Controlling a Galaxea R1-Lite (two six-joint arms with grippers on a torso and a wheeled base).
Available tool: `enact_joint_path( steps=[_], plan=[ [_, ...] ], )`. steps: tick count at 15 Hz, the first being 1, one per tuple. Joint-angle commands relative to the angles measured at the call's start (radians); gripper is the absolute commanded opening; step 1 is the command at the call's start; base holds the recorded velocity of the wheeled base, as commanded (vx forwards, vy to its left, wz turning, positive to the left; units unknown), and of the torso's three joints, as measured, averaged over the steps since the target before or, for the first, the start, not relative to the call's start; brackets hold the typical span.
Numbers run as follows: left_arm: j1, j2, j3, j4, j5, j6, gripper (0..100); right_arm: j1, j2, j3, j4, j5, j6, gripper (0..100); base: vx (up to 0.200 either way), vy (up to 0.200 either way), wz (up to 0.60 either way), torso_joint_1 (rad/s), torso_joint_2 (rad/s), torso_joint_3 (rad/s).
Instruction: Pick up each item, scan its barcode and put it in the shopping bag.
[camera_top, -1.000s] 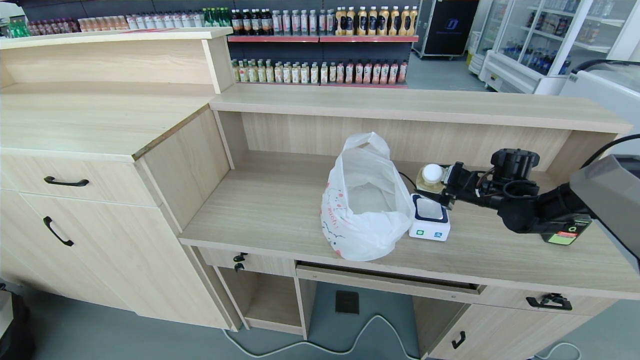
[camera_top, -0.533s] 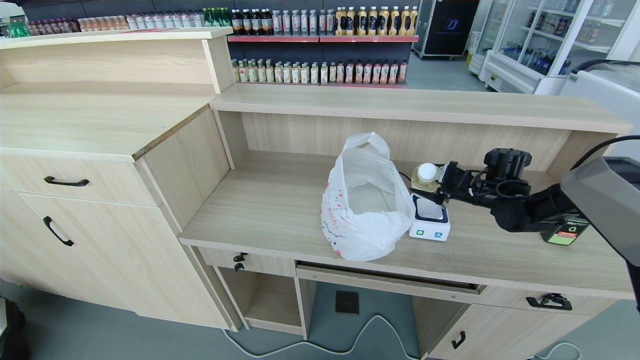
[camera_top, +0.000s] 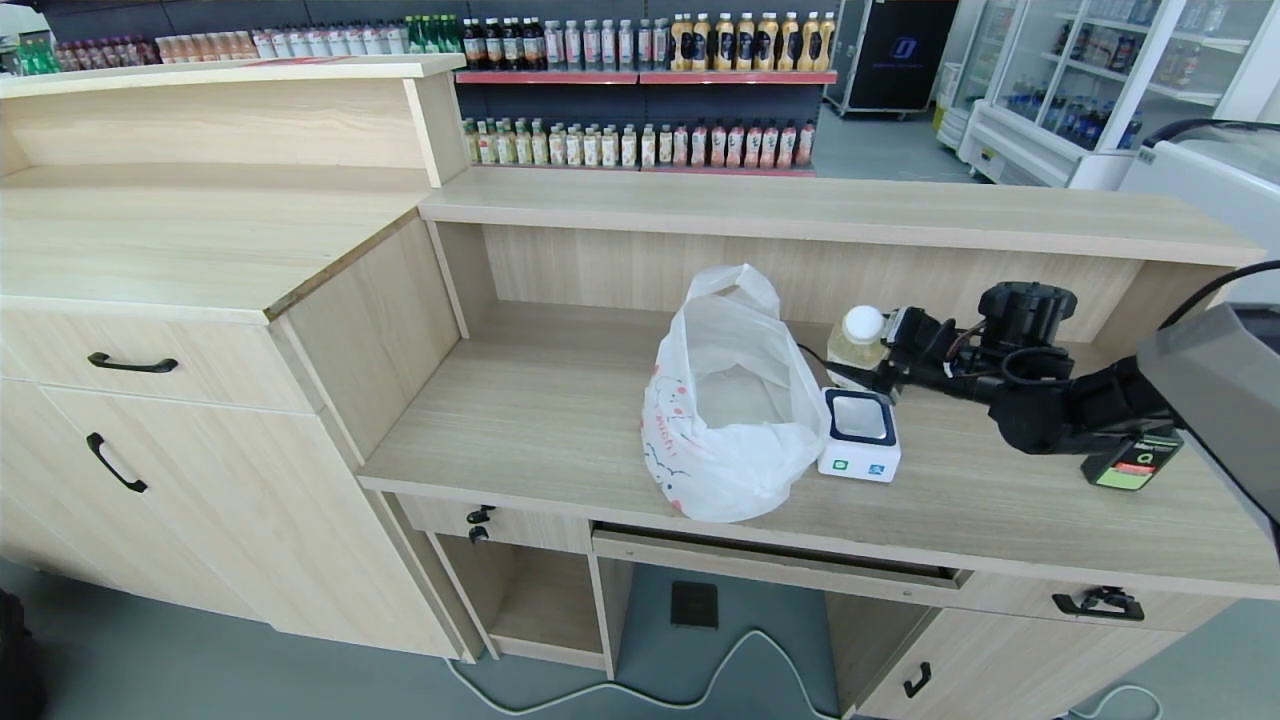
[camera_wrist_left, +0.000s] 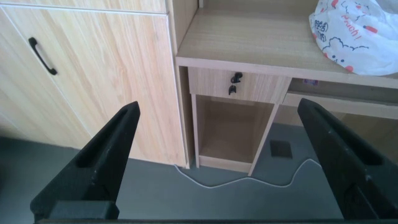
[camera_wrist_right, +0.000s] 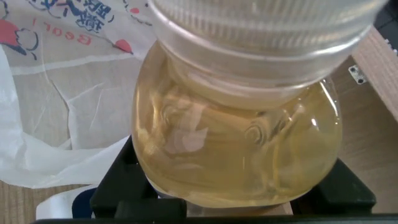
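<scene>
"Bottle (camera_top: 856, 350) aside, what lies nearest the robot?"

"The left gripper (camera_wrist_left: 217, 165), low before the counter's (camera_top: 560, 420) cabinet front, jaws spread wide on nothing. Next, on the counter top, the shopping bag (camera_top: 730, 410) stands with its mouth open, and the scanner (camera_top: 858, 435) sits just beside it on the right."

"And the bottle?"

"Just behind the scanner, near the bag's far side, pinched across its round belly by the right gripper (camera_top: 880, 365). Full of pale liquid, it likely weighs a fair bit. The wall looks smooth and curved, so it is probably slippery. Whether it is glass cannot be told. A hold low on the belly, below the white cap, seems soundest."
</scene>
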Motion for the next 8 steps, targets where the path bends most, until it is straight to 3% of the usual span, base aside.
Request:
enact_joint_path(
  steps=[1, 2, 5, 7, 8],
  plan=[
    [0.0, 0.0, 0.0, 0.0, 0.001, 0.0, 100, 0.002, -0.13, 0.015, -0.002, -0.046, 0.118, 0, 0.0, 0.0, 0.0, 0.0, 0.0, 0.0],
    [0.0, 0.0, 0.0, 0.0, 0.001, 0.0, 100, 0.002, -0.155, 0.027, 0.0, -0.089, 0.158, 0, 0.0, 0.0, 0.0, 0.0, 0.0, 0.0],
    [0.0, 0.0, 0.0, 0.0, 0.001, 0.0, 100, 0.017, -0.273, 0.139, 0.007, -0.416, 0.436, 0, 0.0, 0.0, 0.0, 0.0, 0.0, 0.0],
    [0.0, 0.0, 0.0, 0.0, -0.001, 0.0, 100, 0.065, -0.305, 0.204, 0.001, -0.65, 0.507, 0, 0.0, 0.0, 0.0, 0.0, 0.0, 0.0],
    [0.0, 0.0, 0.0, 0.0, 0.001, 0.0, 100, 0.069, -0.314, 0.224, -0.019, -0.683, 0.508, 0, 0.0, 0.0, 0.0, 0.0, 0.0, 0.0]
  ],
)
